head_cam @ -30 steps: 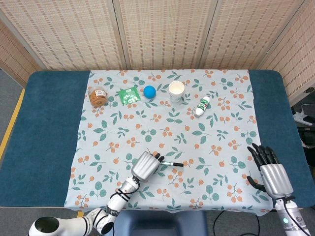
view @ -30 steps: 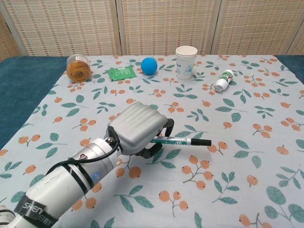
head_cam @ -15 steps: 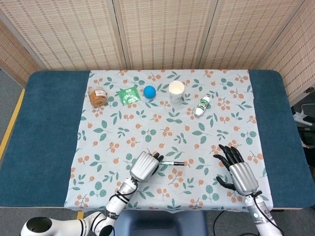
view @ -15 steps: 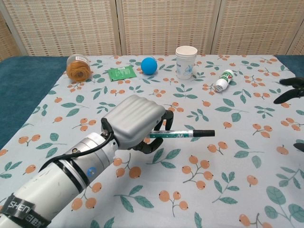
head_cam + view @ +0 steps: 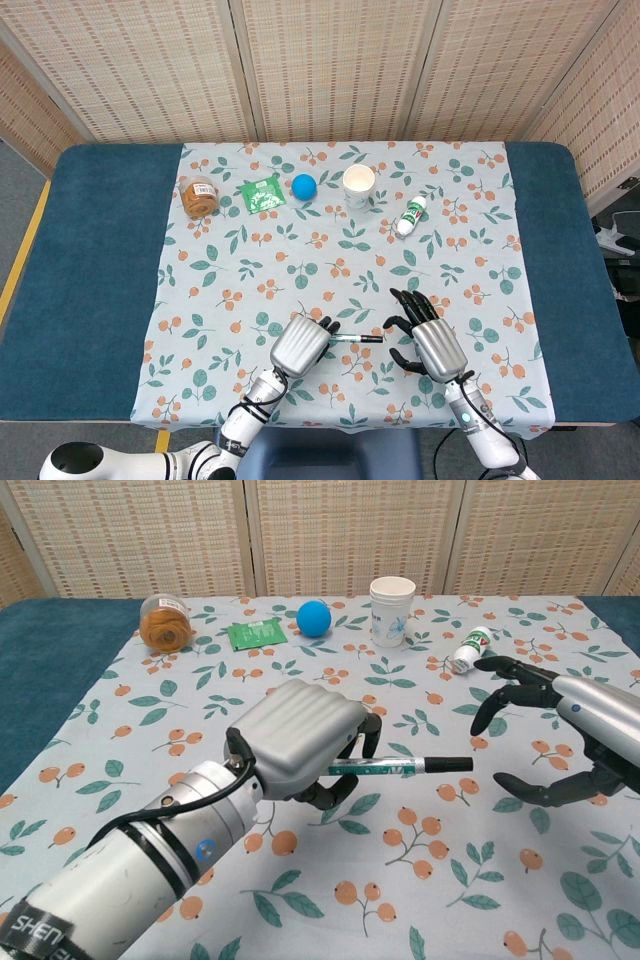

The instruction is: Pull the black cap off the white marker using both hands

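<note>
Floral tablecloth (image 5: 330, 250): one marker (image 5: 395, 769) in left hand (image 5: 300, 740); right hand (image 5: 560, 730) spread.

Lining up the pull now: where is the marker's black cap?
The black cap points toward the right hand, in the gap between both hands; the left hand grips the white marker near the table's front edge.

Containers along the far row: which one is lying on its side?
The small white bottle with the green label, right of the upright paper cup. The jar at the left stands upright.
</note>
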Controlling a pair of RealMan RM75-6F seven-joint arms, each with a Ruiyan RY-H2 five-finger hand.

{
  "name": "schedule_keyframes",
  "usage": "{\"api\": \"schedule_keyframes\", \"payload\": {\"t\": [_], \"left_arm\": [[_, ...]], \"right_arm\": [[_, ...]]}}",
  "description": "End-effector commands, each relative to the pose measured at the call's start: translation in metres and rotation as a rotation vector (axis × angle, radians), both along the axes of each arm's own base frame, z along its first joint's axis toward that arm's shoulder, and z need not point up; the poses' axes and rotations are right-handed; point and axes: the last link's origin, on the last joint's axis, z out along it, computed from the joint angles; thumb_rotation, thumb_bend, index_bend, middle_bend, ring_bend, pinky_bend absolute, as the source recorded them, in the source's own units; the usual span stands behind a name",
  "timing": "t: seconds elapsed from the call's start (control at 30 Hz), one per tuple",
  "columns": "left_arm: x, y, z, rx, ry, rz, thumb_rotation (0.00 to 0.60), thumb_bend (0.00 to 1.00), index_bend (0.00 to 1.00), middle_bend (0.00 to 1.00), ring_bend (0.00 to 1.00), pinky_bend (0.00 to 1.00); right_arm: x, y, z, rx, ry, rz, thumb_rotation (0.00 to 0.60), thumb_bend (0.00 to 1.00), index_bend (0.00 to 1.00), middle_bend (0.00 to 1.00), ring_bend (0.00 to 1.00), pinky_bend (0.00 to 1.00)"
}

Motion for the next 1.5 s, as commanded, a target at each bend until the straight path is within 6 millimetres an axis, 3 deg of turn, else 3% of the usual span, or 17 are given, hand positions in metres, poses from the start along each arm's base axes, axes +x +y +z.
{"api": "schedule_keyframes", "payload": {"t": [0.03, 0.33, 1.23, 1.5], "left_arm": [[0.001, -0.002, -0.001, -0.009, -0.002, 0.004, 0.600, 0.43, 0.64, 0.74, 0.79, 0.94], [0.005, -0.005, -0.002, -0.012, 0.002, -0.004, 0.600, 0.43, 0.63, 0.74, 0.79, 0.94], [0.009, -0.009, 0.000, -0.044, -0.013, -0.008, 0.600, 0.42, 0.61, 0.72, 0.79, 0.94], [0.009, -0.007, 0.001, -0.039, -0.024, -0.006, 0.600, 0.42, 0.61, 0.72, 0.79, 0.94]], "right_arm": [[0.000, -0.002, -0.005, 0.011, -0.027, -0.002, 0.600, 0.24, 0.39, 0.01, 0.00, 0.00], [0.001, -0.003, -0.013, 0.031, -0.064, 0.002, 0.600, 0.28, 0.48, 0.04, 0.00, 0.00], [0.004, -0.006, -0.021, 0.043, -0.095, 0.014, 0.600, 0.29, 0.52, 0.04, 0.00, 0.00], [0.002, -0.007, -0.020, 0.031, -0.090, 0.013, 0.600, 0.33, 0.62, 0.06, 0.00, 0.00]]}}
